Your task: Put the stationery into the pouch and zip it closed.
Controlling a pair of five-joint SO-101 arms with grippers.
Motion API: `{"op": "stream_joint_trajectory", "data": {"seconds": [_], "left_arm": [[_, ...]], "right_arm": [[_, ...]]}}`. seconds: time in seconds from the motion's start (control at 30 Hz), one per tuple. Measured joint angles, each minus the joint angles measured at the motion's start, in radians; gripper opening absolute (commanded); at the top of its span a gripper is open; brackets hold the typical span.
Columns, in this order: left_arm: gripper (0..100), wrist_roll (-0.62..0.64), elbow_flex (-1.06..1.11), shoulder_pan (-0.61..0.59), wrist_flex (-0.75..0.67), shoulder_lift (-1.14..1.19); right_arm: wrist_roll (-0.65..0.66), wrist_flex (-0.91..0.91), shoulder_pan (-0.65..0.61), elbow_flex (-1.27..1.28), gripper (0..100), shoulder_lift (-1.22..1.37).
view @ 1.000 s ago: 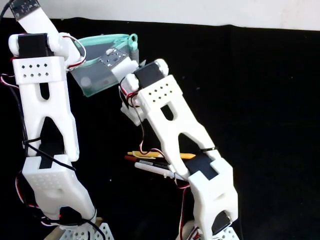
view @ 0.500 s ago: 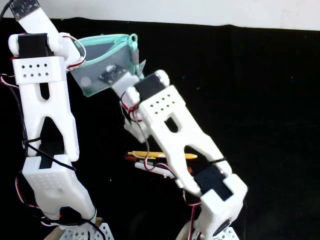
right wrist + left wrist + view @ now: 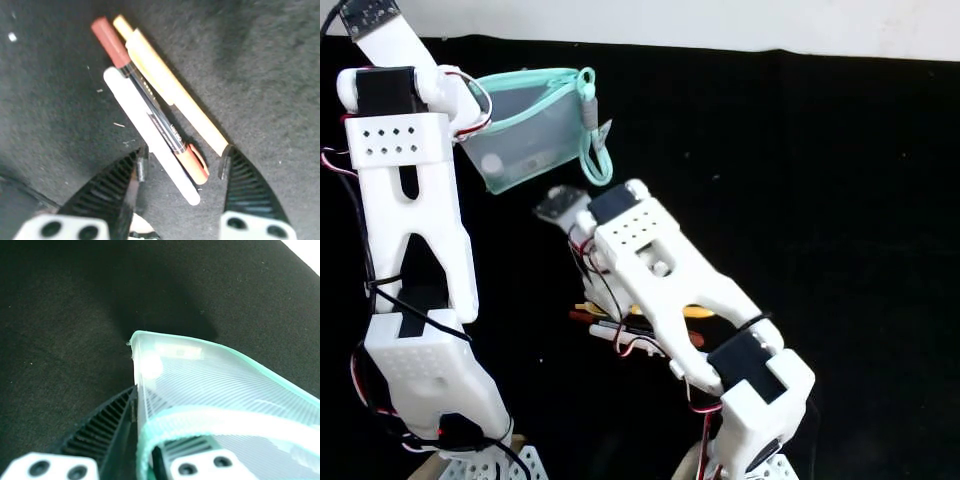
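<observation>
A translucent teal pouch (image 3: 535, 125) hangs in the air at the back left, its strap loop (image 3: 592, 150) dangling. My left gripper (image 3: 137, 390) is shut on the pouch's (image 3: 210, 385) upper rim. Three pens lie side by side on the black cloth: a yellow pen (image 3: 165, 82), a red-capped black pen (image 3: 150, 105) and a white pen (image 3: 145, 127). My right gripper (image 3: 183, 157) hovers open just above them, one finger on each side of their ends. In the high view the right arm (image 3: 650, 260) covers most of the pens; the yellow pen (image 3: 695, 312) and white pen (image 3: 605, 334) stick out.
Black cloth (image 3: 840, 200) covers the table, with free room on the right half. A white wall (image 3: 720, 25) runs along the back edge. The left arm (image 3: 410, 200) stands tall along the left side.
The right arm drew back from the pouch and swung down over the pens. The left arm and the pouch stayed put.
</observation>
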Motion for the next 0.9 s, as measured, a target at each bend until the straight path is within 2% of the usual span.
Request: {"op": "stream_joint_trajectory", "data": {"seconds": [0.33,0.9], "left_arm": [[1,0.0,0.0,0.0,0.0,0.0],[1,0.0,0.0,0.0,0.0,0.0]], "right_arm": [[0.23,-0.015,0.0,0.017,23.1,0.0],[0.313,-0.413,0.003,0.249,23.1,-0.008]]}}
